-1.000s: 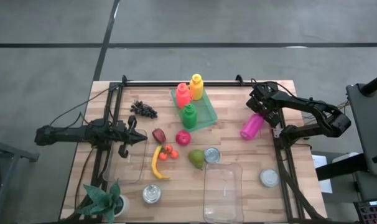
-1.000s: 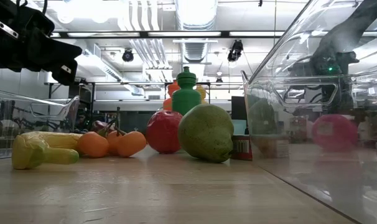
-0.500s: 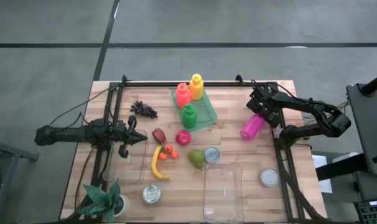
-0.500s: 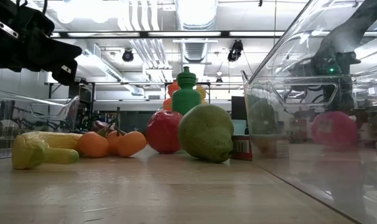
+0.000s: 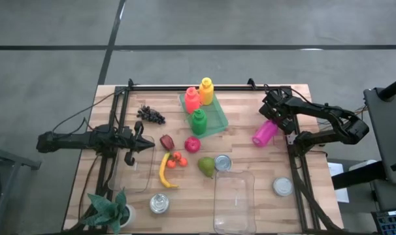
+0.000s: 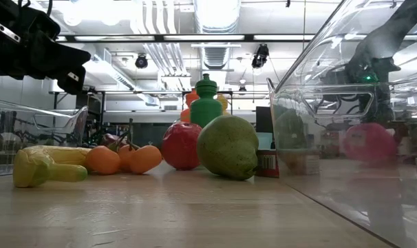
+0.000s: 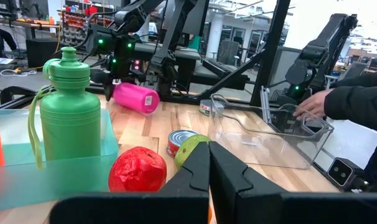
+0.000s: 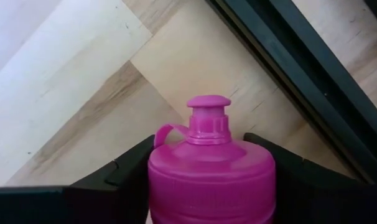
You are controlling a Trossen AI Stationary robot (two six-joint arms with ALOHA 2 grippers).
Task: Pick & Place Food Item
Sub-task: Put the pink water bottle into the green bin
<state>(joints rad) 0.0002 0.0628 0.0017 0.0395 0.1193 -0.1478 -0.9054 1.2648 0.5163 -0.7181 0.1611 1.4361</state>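
High view: the right claw (image 5: 274, 119) is seen closed around the upper end of a pink bottle (image 5: 264, 132), near the right edge of the counter (image 5: 250, 147); in the right wrist view the dark fingers (image 8: 123, 174) are pressed against both sides of the bottle's body, the cap pointing away from the camera. The bottle is not lifted but lying on the wood. The left claw (image 5: 146, 145) is held shut and empty above the left clear bin (image 5: 116, 176), apparently waiting.

The food items are judged untouched: grapes (image 5: 150, 115), red apple (image 5: 192, 144), pear (image 5: 206, 166), banana (image 5: 163, 171) and small oranges (image 5: 176, 160) all lie loose on the counter, and the centre clear bin (image 5: 234, 201) holds nothing (no placement is yet shown). Almost the whole task is therefore judged to remain.

In the low view the bottle is seen only as a pink blur through the bin wall, and the right claw is largely hidden. A person's hand (image 7: 313, 102) shows beyond the counter in the left wrist view
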